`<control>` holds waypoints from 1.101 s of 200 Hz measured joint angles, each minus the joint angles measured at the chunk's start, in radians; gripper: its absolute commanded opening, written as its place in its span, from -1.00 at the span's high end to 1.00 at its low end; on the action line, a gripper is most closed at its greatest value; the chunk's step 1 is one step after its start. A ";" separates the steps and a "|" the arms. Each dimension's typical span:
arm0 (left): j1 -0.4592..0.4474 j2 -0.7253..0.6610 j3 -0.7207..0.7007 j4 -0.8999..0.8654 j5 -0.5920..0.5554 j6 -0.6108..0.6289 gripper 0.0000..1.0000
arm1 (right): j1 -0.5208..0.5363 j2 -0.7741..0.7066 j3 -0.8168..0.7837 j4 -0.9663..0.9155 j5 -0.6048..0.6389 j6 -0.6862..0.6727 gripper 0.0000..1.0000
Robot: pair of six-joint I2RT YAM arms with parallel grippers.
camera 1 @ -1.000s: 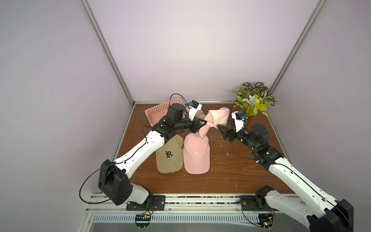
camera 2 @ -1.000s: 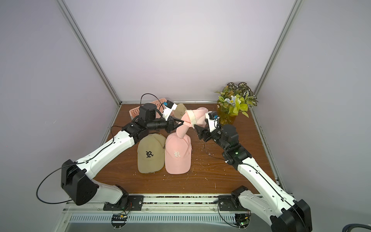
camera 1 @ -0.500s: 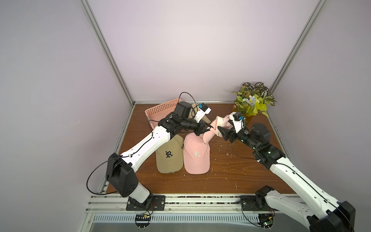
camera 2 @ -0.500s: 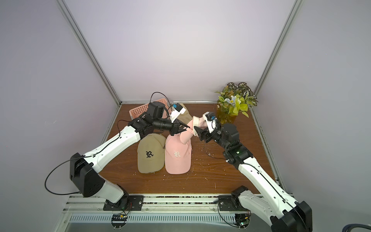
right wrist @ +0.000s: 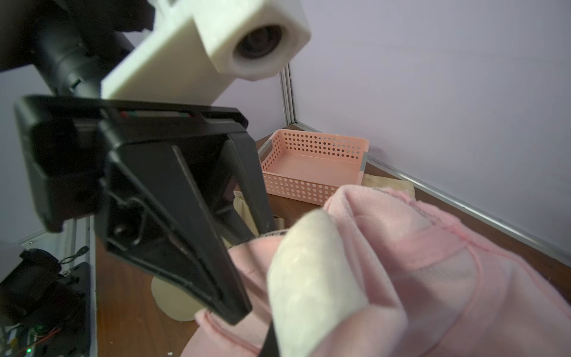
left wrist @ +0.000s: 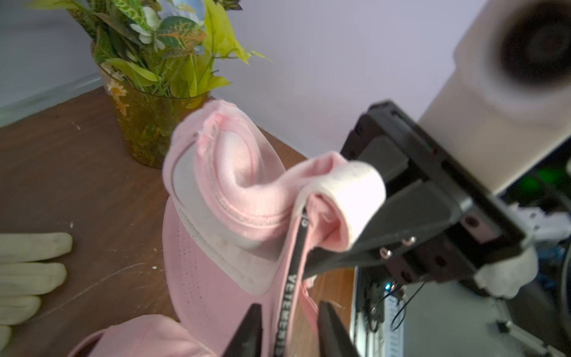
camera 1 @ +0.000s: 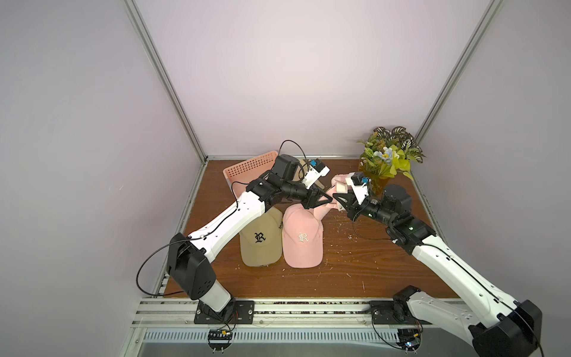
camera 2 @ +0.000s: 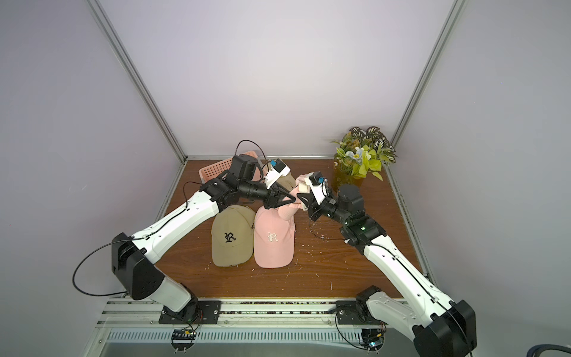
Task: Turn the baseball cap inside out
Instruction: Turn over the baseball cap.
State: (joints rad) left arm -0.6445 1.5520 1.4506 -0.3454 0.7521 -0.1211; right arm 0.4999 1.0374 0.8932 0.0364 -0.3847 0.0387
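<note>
Above the wooden tabletop (camera 1: 355,265), the crumpled pink baseball cap (camera 1: 322,212) hangs between both arms, over a second pink cap (camera 1: 302,244) that lies beside a tan cap (camera 1: 259,242). The right end effector (camera 1: 339,202) is clamped on its fabric. The left end effector (left wrist: 289,306) stands narrowly parted around its black strap (left wrist: 292,281).

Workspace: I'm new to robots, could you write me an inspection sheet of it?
Surface: wooden table, pale flecks scattered.
Job's things: held pink cap, crumpled, lifted between both arms.
Clutter: flat pink cap, tan cap, pink basket, potted plant.
Grippers: left gripper fingers apart around the cap's black strap; right gripper shut on the held pink cap.
Cables: black cable loops beside left arm's base.
Surroundings: plain lilac walls, metal frame posts.
</note>
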 measured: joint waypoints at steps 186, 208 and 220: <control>-0.006 -0.275 -0.712 1.009 -0.195 -0.184 0.61 | -0.039 -0.009 0.000 0.215 -0.117 0.591 1.00; -0.010 -0.281 -0.713 1.022 -0.191 -0.193 1.00 | -0.042 0.000 -0.002 0.217 -0.111 0.598 1.00; -0.016 -0.291 -0.718 1.014 -0.206 -0.190 1.00 | -0.043 -0.002 -0.002 0.209 -0.110 0.593 0.98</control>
State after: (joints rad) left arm -0.6601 1.2610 0.7326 0.6689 0.5465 -0.3111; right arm 0.4572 1.0359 0.8913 0.2455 -0.4946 0.6319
